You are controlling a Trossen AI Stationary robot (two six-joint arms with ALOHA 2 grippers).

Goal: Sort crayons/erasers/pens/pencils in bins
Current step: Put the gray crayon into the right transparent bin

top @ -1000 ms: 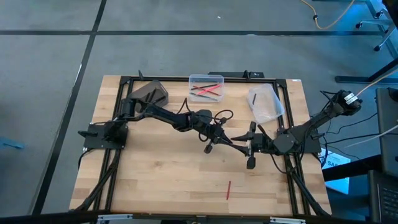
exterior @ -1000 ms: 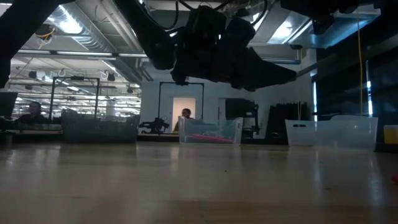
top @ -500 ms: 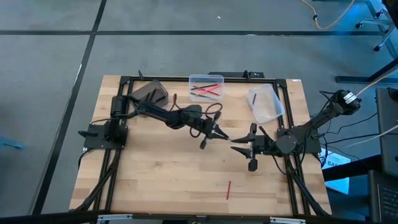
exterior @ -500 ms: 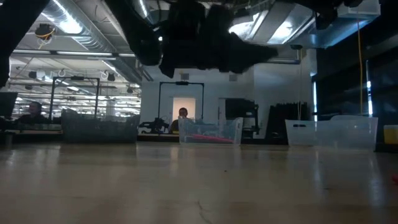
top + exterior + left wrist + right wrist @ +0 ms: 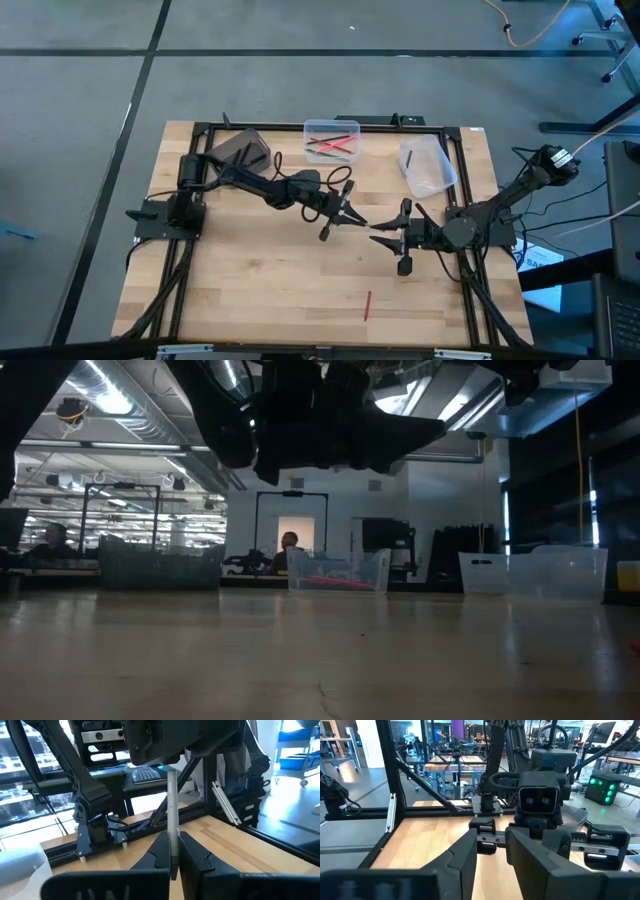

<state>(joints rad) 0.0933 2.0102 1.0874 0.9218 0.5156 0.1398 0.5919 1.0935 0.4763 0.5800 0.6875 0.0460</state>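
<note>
My left gripper (image 5: 350,219) hangs over the middle of the table, shut on a thin grey stick (image 5: 171,805) that reaches out ahead of it toward my right gripper (image 5: 392,237). The right gripper faces it with its fingers open (image 5: 492,857). I cannot tell whether the stick's far end (image 5: 384,232) touches it. Along the far edge stand a dark grey bin (image 5: 240,150), a clear bin (image 5: 332,140) holding red and green sticks, and a whitish bin (image 5: 425,165) holding one dark stick. One red stick (image 5: 367,305) lies flat near the front edge. My left gripper pinches the grey stick near its one end (image 5: 173,847) between the two fingers. The fingers are level and come from the table's left, and the stick runs on along them past their tips. The stick is clear of the table and about level.
A black frame (image 5: 300,128) runs round the table top, and both arm bases stand on it. In the low view the bins (image 5: 338,572) line the far edge, with bare wood in front of them. Cables hang at the right edge.
My left gripper has drawn back toward the table's left and far side and risen a little, taking the grey stick with it. The gap between the two grippers has widened. My right gripper has stayed where it was, open.
</note>
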